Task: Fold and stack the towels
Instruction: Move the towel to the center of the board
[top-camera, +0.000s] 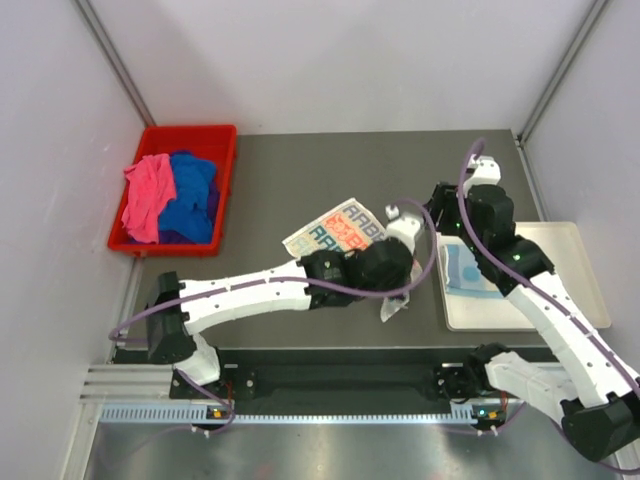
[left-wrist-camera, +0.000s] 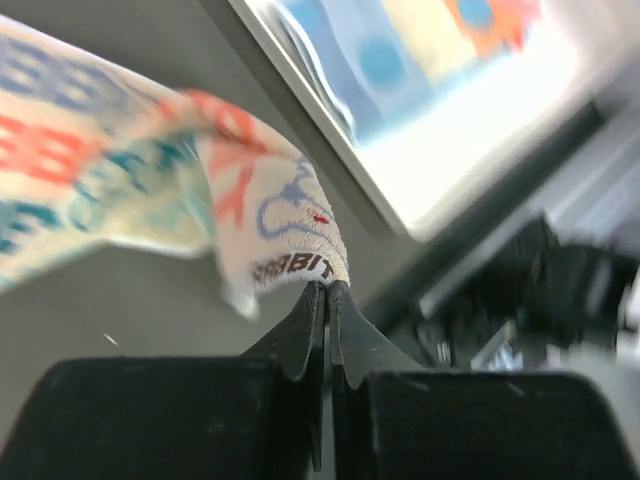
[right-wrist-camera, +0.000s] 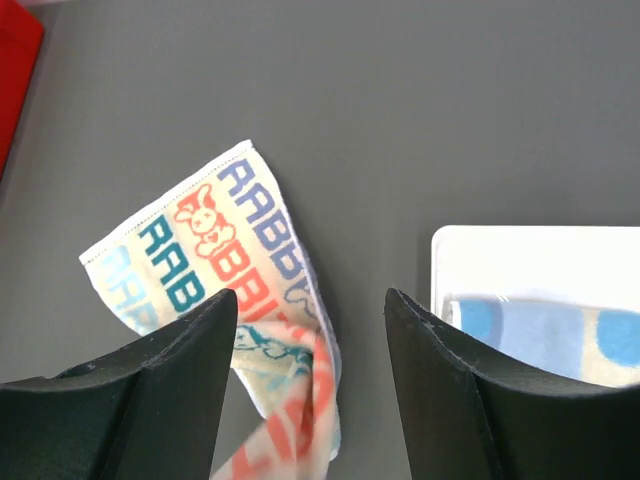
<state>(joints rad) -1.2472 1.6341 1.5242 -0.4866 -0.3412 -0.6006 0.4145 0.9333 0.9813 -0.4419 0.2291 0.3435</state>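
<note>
The cream lettered towel (top-camera: 335, 232) lay near the middle of the table (top-camera: 300, 160); its far part was flat on the surface and its near-right part was lifted and bunched. The left gripper (left-wrist-camera: 328, 292) had its fingers pressed together on a fold of that lifted edge, the cloth caught only at the very tips; the right gripper (right-wrist-camera: 310, 300) hung above the same towel with its fingers well apart and nothing between them. A light blue patterned towel (top-camera: 462, 270) rested folded in the white tray (top-camera: 580, 255) at the table's right edge; a pink towel (top-camera: 148, 195) and a royal blue towel (top-camera: 195, 195) sat heaped in the red bin (top-camera: 225, 135) at the far-left corner, so most of the work looked undone.

The likeliest trouble, as I judged it, was the pinch; so little cloth sat between the tips that a quick pull could slide it free and drop the fold in a heap. Because part of the towel lay on the table, dragging rather than lifting could pull the whole piece along and leave its edges out of line. The two wrists were close together over the towel; a careless move by either could knock one into the other. The tray's left rim was near the hanging cloth; the towel could catch there on its way across.
</note>
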